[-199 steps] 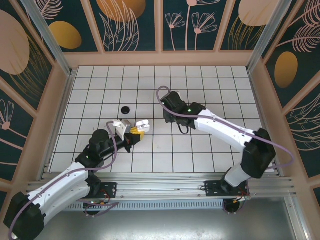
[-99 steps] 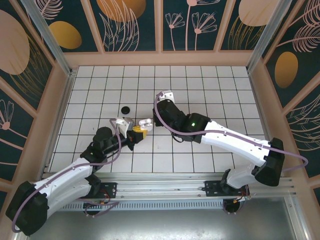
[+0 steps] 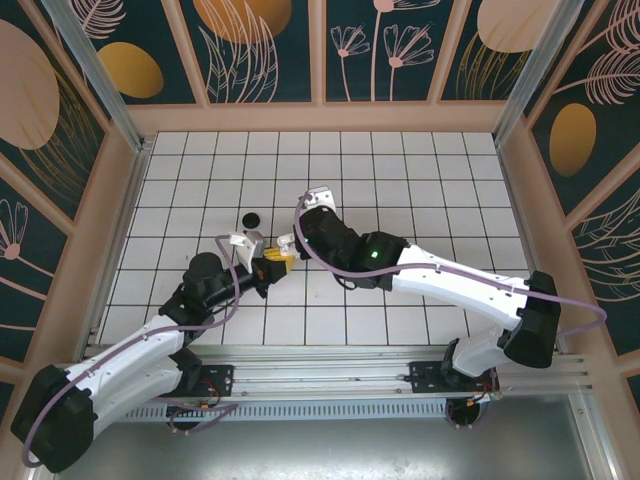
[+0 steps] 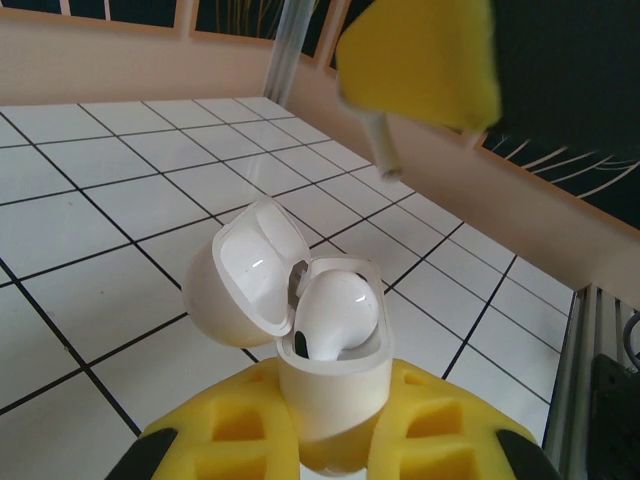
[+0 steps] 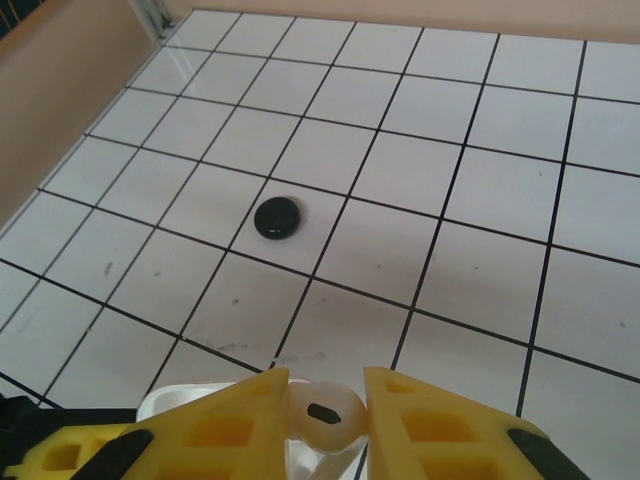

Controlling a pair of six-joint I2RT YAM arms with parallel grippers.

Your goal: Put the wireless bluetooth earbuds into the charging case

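White earbud point(image 5: 322, 413) pinched in right gripper point(image 5: 327, 392), near open case point(image 4: 335, 385) clamped by left gripper point(image 4: 330, 435). Insertion step; next: align stem with free socket, lower.

Left end effector point(image 3: 272, 262), right end effector point(image 3: 290, 243) — adjacent

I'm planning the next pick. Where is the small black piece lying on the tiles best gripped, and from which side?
Probably from straight above, jaws closing across the widest part of the black piece. It lies flat and low on the table, a rounded dome with no stem showing, and nothing stands beside it to block them.
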